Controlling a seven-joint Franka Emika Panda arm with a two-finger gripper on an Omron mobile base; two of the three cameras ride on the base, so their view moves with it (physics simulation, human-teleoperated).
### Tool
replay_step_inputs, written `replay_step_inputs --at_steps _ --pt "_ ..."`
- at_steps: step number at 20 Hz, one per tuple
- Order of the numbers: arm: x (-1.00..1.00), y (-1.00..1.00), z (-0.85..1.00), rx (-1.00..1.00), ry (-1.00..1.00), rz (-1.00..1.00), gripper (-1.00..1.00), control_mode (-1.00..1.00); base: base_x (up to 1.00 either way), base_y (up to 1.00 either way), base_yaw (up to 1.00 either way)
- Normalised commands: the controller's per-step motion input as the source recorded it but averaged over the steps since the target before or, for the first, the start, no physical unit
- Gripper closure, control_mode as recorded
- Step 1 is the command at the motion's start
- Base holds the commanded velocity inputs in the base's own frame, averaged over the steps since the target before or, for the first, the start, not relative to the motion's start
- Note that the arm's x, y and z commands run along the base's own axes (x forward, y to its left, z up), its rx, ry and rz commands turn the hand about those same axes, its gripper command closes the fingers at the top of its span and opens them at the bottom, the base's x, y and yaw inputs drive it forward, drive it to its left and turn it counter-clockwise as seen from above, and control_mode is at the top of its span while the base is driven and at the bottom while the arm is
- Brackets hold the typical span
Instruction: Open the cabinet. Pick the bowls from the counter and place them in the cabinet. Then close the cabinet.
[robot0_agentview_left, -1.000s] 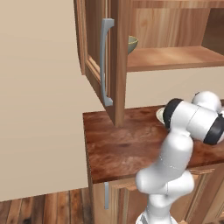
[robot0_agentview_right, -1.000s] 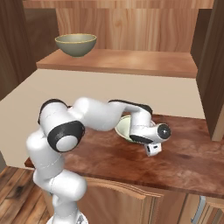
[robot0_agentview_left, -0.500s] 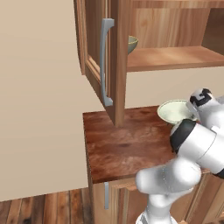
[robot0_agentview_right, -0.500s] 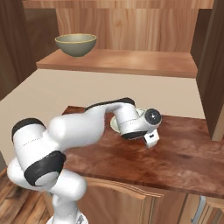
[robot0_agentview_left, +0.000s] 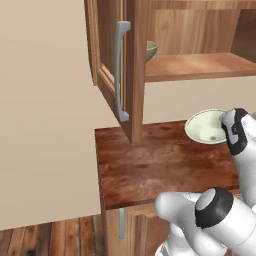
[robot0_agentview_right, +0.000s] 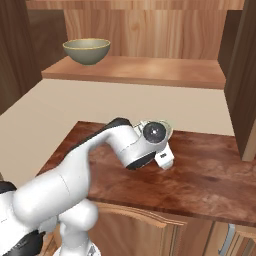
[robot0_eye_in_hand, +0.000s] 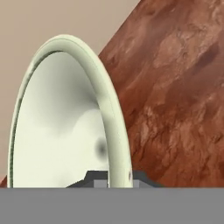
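My claw (robot0_eye_in_hand: 111, 177) pinches the rim of the pale bowl (robot0_agentview_left: 206, 127) near the back edge of the counter (robot0_agentview_left: 150, 170), its two fingers drawn narrow, one on each side of the thin wall, as the hand view shows. From the left base view the bowl sits toward the counter's right end, close to the wall, with my wrist leaning over it; from the right base view my forearm covers most of it. Whether the bowl rests on the wood or hangs just above it I cannot tell.

The cabinet (robot0_agentview_left: 190, 40) above stands open, its left door (robot0_agentview_left: 116, 70) swung out over the counter's left part. The olive bowl (robot0_agentview_right: 86, 50) is already on the shelf (robot0_agentview_right: 145, 70), toward its left end. That leaves, by my reckoning, the second bowl as the step in hand.

The next move calls for a lift straight up clear of the counter, then a carry up and forward onto the bare stretch of shelf to the right of the olive bowl, keeping the rim grip firm and my elbow away from the open door. Closing the doors comes after.
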Motion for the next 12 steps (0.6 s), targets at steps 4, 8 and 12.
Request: replay_step_inputs --at_steps 4,8,12 --pt "-0.49 0.06 0.83 -0.02 0.0 0.0 1.0 -1.0 0.0 0.0 0.0" --pt "-0.62 0.09 0.58 -0.02 0.0 0.0 1.0 -1.0 0.0 0.0 0.0" --pt "-0.78 0.06 0.46 0.0 0.0 0.0 1.0 -1.0 0.0 0.0 0.0"
